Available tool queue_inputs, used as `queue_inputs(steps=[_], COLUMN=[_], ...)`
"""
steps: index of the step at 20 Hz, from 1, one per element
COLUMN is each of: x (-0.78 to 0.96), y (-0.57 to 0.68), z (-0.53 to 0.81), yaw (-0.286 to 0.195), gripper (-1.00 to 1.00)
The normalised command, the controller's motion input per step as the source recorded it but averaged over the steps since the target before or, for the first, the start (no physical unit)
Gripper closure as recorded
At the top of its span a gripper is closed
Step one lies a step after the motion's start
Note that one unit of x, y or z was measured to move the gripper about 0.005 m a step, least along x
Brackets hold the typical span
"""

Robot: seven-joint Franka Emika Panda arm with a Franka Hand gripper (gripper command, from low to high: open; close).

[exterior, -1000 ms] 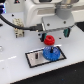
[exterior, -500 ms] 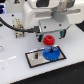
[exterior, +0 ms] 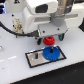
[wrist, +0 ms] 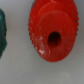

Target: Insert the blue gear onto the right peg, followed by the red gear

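Observation:
The blue gear (exterior: 50, 52) lies flat on the white black-edged plate (exterior: 33, 60), toward the exterior view's right. The right peg goes through the blue gear, its top showing above it. The red gear (exterior: 48, 41) rests on the table just behind the blue gear, between my gripper's open fingers. In the wrist view the red gear (wrist: 50, 22) fills most of the picture, its raised hub and dark centre hole facing the camera. One of my fingers shows there at the left edge.
The white arm body (exterior: 42, 17) fills the upper part of the exterior view. The shorter pin (exterior: 36, 55) stands on the plate's left part. A dark green finger (wrist: 2, 30) shows at the wrist view's edge. The white table (exterior: 15, 72) surrounds the plate.
My gripper has come down a little around the red gear, which has not moved. The blue gear and plate have not moved.

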Motion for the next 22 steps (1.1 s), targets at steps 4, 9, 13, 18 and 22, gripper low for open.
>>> queue_inputs(steps=[4,9,13,18,22], x=[-0.18,-0.07,0.00,-0.05,-0.01], y=[0.03,0.06,0.04,0.04,0.12], z=[-0.13,-0.04,0.01,-0.02,0.02], yaw=[0.000,0.000,0.000,0.000,0.000], gripper=[1.00,1.00,1.00,1.00,1.00])
